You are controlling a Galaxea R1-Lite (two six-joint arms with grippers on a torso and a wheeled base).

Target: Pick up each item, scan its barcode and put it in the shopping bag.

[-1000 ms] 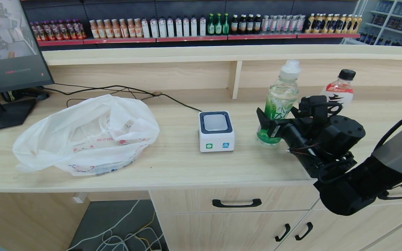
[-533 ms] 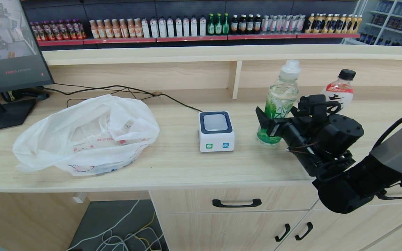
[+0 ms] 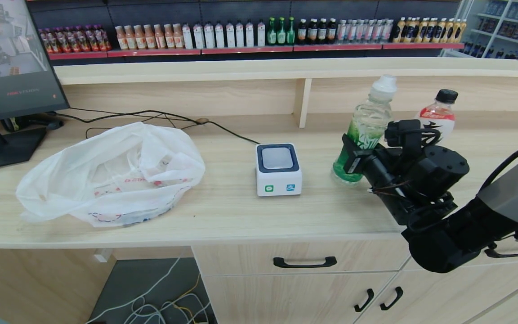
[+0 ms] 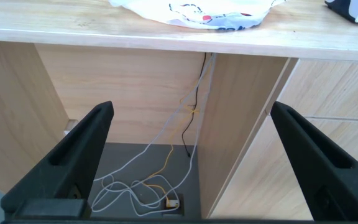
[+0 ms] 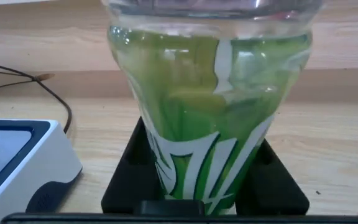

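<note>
Now at the checkout bench [image 3: 241,211], the right end effector [image 3: 360,155] clamps a green-labelled bottle [image 3: 369,121].

On the robot's left side of the pale wooden bench, a white shopping bag [image 3: 115,175] lies slumped with its mouth open, near a dark monitor [image 3: 11,58] at the far corner. The right end effector grips the green-labelled bottle low on its body, one finger on each side. The bottle tilts, cap leaning toward the robot's right, and its base still rests on the bench. A white scanner [image 3: 279,168] sits just beside it, between bottle and bag, window facing up. A red-labelled bottle [image 3: 439,114] stands upright behind the arm. The left end effector [image 4: 191,112] hangs in front of the bench edge, fingers spread wide, facing cables [image 4: 148,186] on the floor.
</note>
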